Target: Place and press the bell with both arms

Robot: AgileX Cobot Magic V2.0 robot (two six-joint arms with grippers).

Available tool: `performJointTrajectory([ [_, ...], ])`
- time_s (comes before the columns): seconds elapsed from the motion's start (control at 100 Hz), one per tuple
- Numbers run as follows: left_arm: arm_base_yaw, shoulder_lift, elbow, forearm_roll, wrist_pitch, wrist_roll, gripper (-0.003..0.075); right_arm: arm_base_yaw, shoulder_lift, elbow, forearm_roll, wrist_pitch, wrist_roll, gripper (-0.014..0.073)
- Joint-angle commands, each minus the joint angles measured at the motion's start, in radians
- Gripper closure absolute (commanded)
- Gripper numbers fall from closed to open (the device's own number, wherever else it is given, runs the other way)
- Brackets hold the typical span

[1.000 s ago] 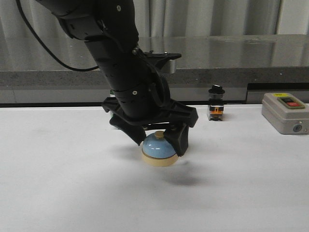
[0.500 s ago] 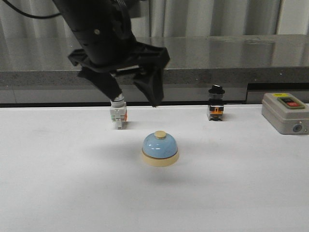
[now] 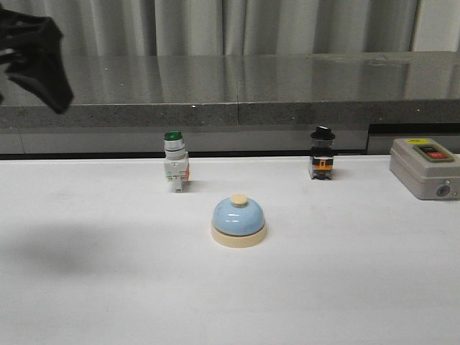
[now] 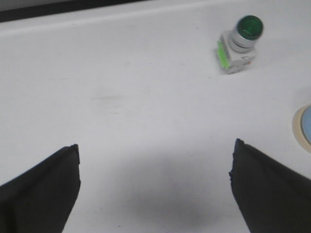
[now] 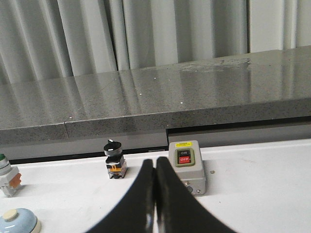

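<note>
Here, in the front view, the bell [image 3: 238,221] is seen standing upright on the white worktop [image 3: 108,287], near its middle and apart from everything else. Behind it, near the far edge, a green-capped switch [image 3: 175,162], a black-knobbed switch [image 3: 322,154] and a grey button box [image 3: 425,167] are lined up. Bare worktop is shown all around the bell. The left end effector [image 3: 32,61] is raised at the upper left edge.

In the left wrist view, the left end effector's fingers [image 4: 41,191] are held wide apart over bare surface; the bell's rim is cut by the picture's edge.

In the right wrist view, the right end effector [image 5: 155,194] is pressed together with nothing between its fingers.
</note>
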Motion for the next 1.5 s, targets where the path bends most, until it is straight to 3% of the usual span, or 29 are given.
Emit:
performJointTrajectory([
  [0.0,0.045,-0.122,0.041,-0.01,-0.097,-0.003,0.0122,-0.007,-0.019,-0.02,-0.01,-0.084,-0.004,0.0658],
  [0.26,0.092,-0.373,0.217,-0.012,-0.213,-0.003,0.0122,-0.007,-0.019,-0.02,-0.01,-0.084,-0.004,0.0658],
  [0.55,0.092,-0.634,0.358,-0.013,-0.223,-0.003,0.0135,-0.007,-0.019,-0.02,-0.01,-0.084,-0.004,0.0658],
  [0.67,0.092,-0.725,0.4,-0.013,-0.223,-0.003,0.0236,-0.007,-0.019,-0.02,-0.01,-0.084,-0.004,0.0658],
  [1.0,0.092,-0.796,0.421,-0.007,-0.223,-0.003,0.0741,-0.007,-0.019,-0.02,-0.01,-0.084,-0.004,0.0658],
  [1.49,0.092,-0.796,0.421,-0.007,-0.223,-0.003,0.0741,-0.007,-0.019,-0.02,-0.01,-0.084,-0.004,0.0658],
])
